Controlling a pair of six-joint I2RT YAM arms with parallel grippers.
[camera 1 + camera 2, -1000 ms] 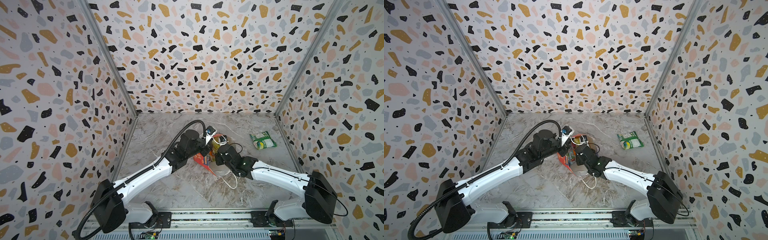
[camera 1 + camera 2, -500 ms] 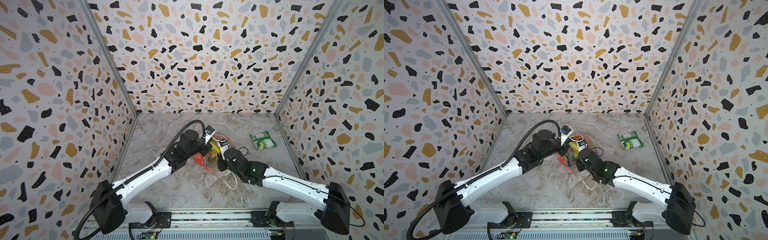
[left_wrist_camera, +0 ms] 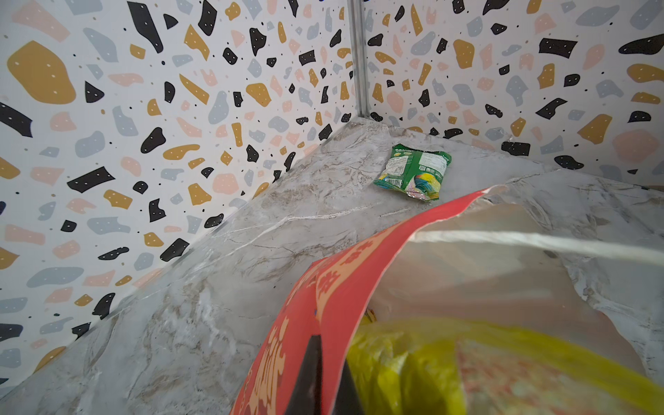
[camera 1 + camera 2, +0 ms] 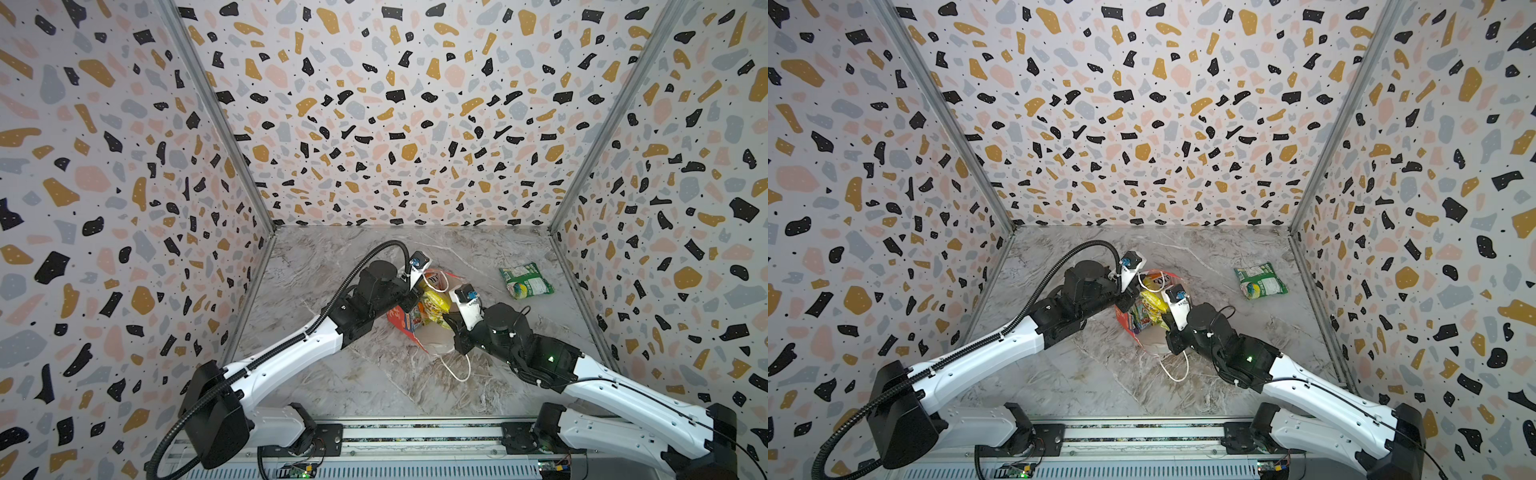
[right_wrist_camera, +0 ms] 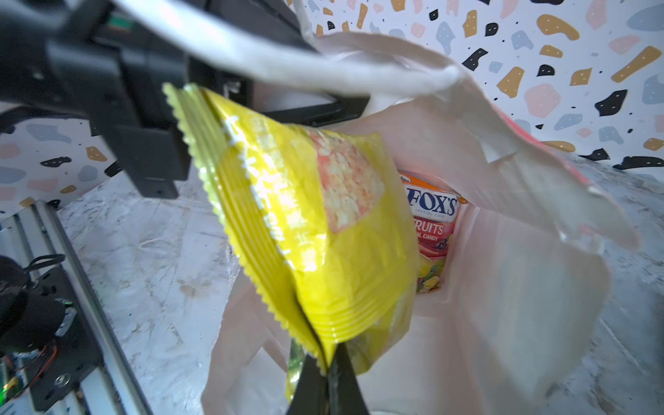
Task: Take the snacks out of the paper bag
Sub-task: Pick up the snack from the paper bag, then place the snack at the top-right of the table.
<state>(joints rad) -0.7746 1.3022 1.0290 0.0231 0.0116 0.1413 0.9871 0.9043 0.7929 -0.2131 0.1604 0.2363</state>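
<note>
Claws both clenched: we see the right claw pinching a yellow packet at the mouth of the red paper bag, while the left claw seemingly grips its rim. An orange FOX'S packet sits inside; a green packet lies well apart on the desk.

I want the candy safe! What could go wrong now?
The right gripper pinches only a corner of the yellow packet, so it might slip and drop back in. The left gripper grips just the thin edge of the paper bag, which could tear or pull free.
</note>
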